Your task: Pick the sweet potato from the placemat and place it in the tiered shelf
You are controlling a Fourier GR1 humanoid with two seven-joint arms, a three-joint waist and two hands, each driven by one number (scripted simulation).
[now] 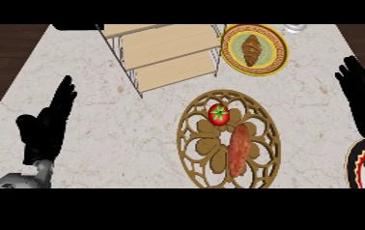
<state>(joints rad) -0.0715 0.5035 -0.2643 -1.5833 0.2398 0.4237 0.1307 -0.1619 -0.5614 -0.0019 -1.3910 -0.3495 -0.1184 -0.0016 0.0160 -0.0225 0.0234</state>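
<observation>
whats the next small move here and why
Probably bring the right hand left and down toward the sweet potato. It lies untouched on the placemat, just below the tomato, and the right hand is open at the right edge, nearer to it than the left hand. The shelf comes after a grasp.

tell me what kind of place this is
Most likely a kitchen or dining counter: a pale marble-look countertop holds a wooden tiered shelf, a plate with a croissant, and an ornate placemat carrying a tomato and a sweet potato.
</observation>
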